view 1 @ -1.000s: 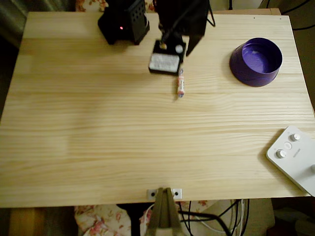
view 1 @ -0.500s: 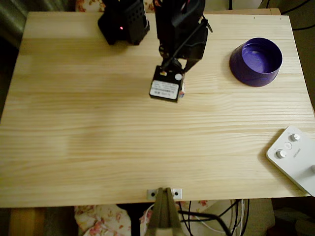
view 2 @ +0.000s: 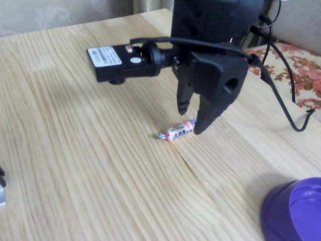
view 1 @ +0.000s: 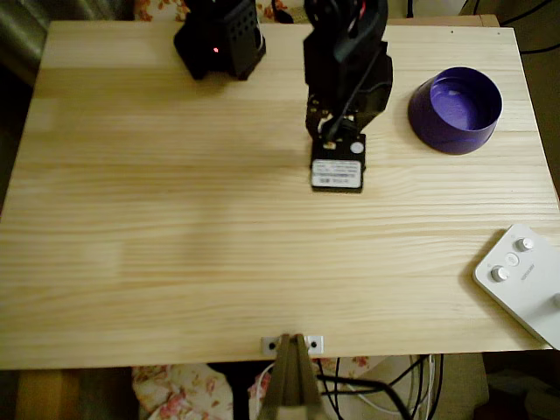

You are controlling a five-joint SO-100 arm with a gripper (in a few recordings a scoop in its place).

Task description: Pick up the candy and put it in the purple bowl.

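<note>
Candy is lying on the table as the open gripper is hovering beside it, needing centering before closing.

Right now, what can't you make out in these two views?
- Candy: in the overhead view the arm covers its spot.
- Gripper: open above the candy in the fixed view; contact with it unclear.
- Bowl: cut by the fixed view's edge; whole in overhead.
- White device: cut by the overhead edge.

The pinkish-red-and-white candy lay flat on the wood; the purple bowl stood upright, well apart.
</note>
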